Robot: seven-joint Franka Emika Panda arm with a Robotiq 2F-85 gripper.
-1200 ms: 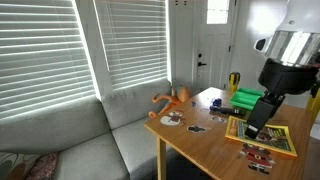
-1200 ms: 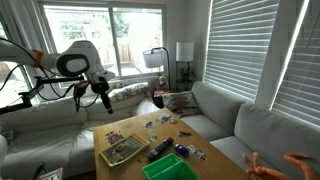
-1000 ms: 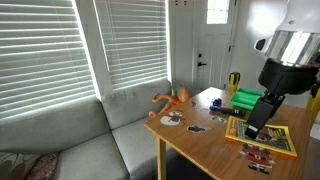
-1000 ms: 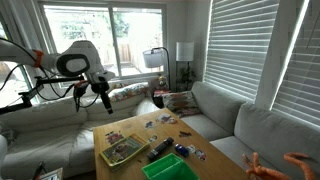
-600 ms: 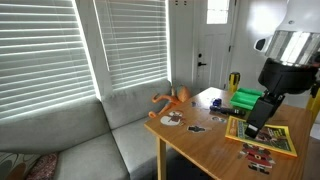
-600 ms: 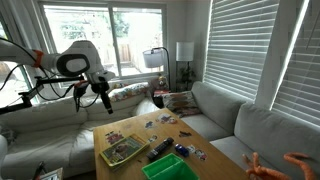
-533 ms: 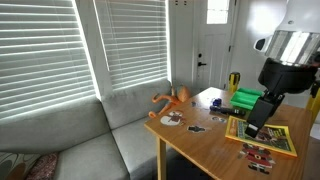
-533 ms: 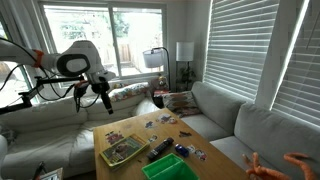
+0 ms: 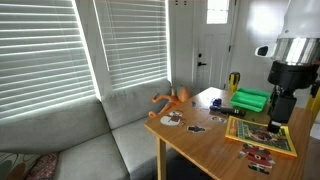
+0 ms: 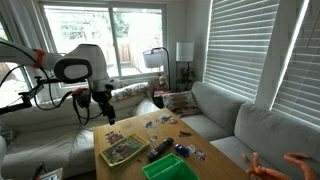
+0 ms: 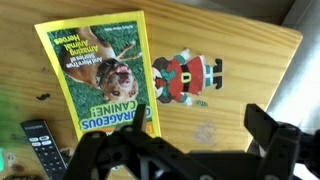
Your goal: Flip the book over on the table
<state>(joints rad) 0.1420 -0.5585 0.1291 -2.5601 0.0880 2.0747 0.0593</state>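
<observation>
The book (image 11: 100, 75) lies flat on the wooden table (image 11: 240, 70), yellow-bordered cover with a dog picture facing up. It also shows in both exterior views (image 9: 262, 135) (image 10: 122, 150). My gripper (image 11: 205, 130) is open and empty. It hovers above the table next to the book's long edge, one finger (image 11: 140, 115) over the book's corner and the other (image 11: 272, 132) over bare wood. In both exterior views the gripper (image 9: 277, 112) (image 10: 108, 116) hangs well above the book.
A Santa picture card (image 11: 188, 78) lies right beside the book. A black remote (image 11: 42, 145) lies on the book's other side. A bright green box (image 9: 252, 99) (image 10: 168, 168) and scattered cards (image 9: 172, 118) sit on the table. A grey sofa (image 9: 70, 140) adjoins it.
The arm has swung across and lowered a little toward the table, and the gripper now hangs straight down over the book's edge. The book has not moved.
</observation>
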